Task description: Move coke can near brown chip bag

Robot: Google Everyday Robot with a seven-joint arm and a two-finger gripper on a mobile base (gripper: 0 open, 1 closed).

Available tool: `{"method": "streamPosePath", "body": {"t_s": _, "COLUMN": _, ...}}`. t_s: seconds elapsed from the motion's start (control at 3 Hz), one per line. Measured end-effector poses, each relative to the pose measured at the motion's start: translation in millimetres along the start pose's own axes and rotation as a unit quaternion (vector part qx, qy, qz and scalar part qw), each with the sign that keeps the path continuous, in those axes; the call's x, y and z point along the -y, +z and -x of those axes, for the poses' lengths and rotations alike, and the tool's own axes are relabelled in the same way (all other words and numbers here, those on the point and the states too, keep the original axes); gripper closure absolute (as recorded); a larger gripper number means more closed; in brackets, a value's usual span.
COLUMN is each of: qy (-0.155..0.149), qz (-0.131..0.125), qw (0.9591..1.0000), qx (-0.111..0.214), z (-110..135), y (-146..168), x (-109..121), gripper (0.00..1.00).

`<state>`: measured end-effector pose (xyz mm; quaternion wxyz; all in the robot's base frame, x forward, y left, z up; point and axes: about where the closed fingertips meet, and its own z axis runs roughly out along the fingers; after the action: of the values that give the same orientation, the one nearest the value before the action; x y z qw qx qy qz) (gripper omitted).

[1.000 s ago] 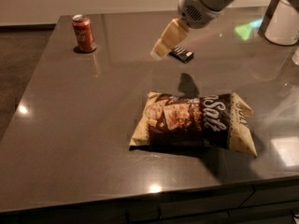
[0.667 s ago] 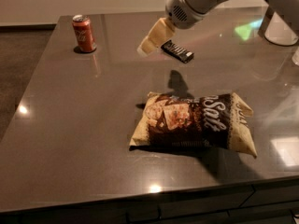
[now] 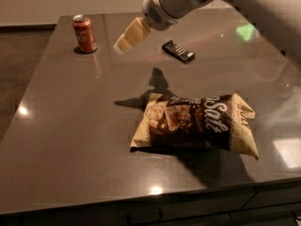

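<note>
The coke can (image 3: pixel 83 33) stands upright near the far left corner of the dark table (image 3: pixel 70 126). The brown chip bag (image 3: pixel 195 123) lies flat toward the front right, white "Salt" lettering up. My gripper (image 3: pixel 128 36) hangs above the table at the far middle, to the right of the can and well apart from it, with cream-coloured fingers (image 3: pixel 131 34) pointing down-left. It holds nothing. The arm reaches in from the upper right.
A flat black wrapped candy bar (image 3: pixel 178 51) lies at the far middle, right of the gripper. The table's left edge (image 3: pixel 28 84) drops to a dark floor. The front edge runs along the bottom.
My gripper has moved left, from over the candy bar toward the coke can. The can, bag and candy bar have not moved.
</note>
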<state>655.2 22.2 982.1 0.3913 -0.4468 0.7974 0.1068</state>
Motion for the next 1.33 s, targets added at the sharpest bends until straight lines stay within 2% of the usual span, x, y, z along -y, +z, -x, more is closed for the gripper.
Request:
{"method": "streamPosePath", "body": {"t_s": 0.33, "qy": 0.01, "qz": -0.017, "qw": 0.9998, "qx": 0.009, "z": 15, "y": 20, "x": -3, "gripper": 0.0}}
{"method": "streamPosePath", "body": {"t_s": 1.0, "qy": 0.034, "qz": -0.029, "qw": 0.9979, "qx": 0.047, "z": 42, "y": 45, "x": -4, "gripper": 0.0}}
{"method": "streamPosePath", "body": {"t_s": 1.33, "qy": 0.034, "qz": -0.03, "qw": 0.998, "qx": 0.045, "z": 43, "y": 45, "x": -5, "gripper": 0.0}}
